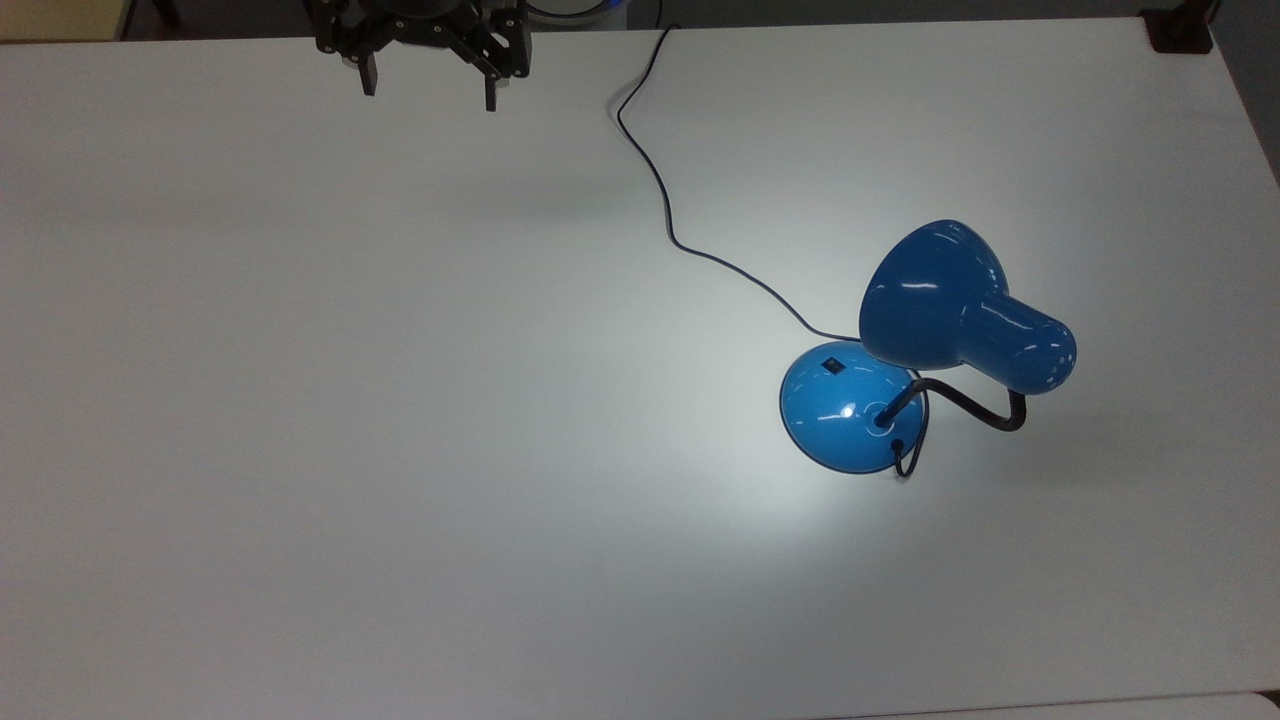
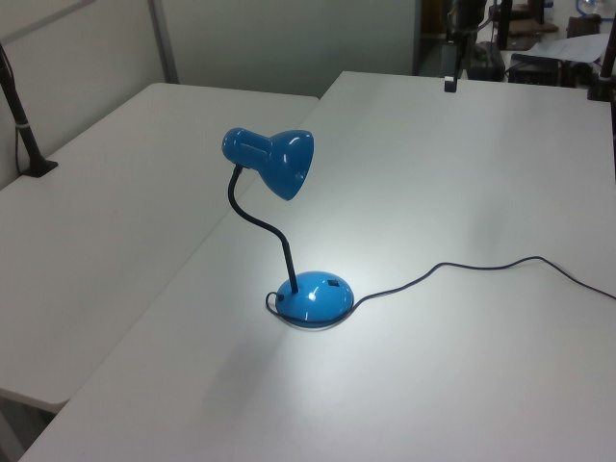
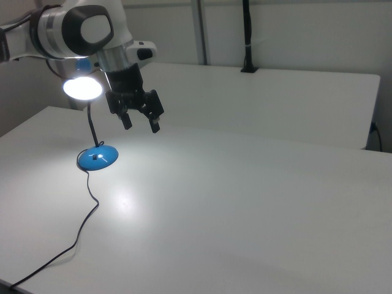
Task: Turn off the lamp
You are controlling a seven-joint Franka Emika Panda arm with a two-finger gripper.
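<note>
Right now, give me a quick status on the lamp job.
Gripper open, high over the table's far edge. Lamp lit, switch untouched. Path clear.

One blue lamp (image 1: 930, 350) stands on the white table (image 1: 300, 400), at about four o'clock from the centre of the top view, with one round base (image 1: 840, 408), one bell-shaped shade (image 1: 940, 300), one black gooseneck (image 1: 965, 400), one small black switch (image 1: 832, 365) and one thin black cord (image 1: 665, 200) running off toward twelve o'clock. One robot arm (image 3: 73, 30) carries one gripper (image 1: 428, 92) with two fingers (image 1: 368, 78), at about eleven o'clock in the top view. The left view takes in two white tables, the second table (image 2: 115, 192) lying at nine o'clock with one black post (image 2: 24, 130) clamped to it.
</note>
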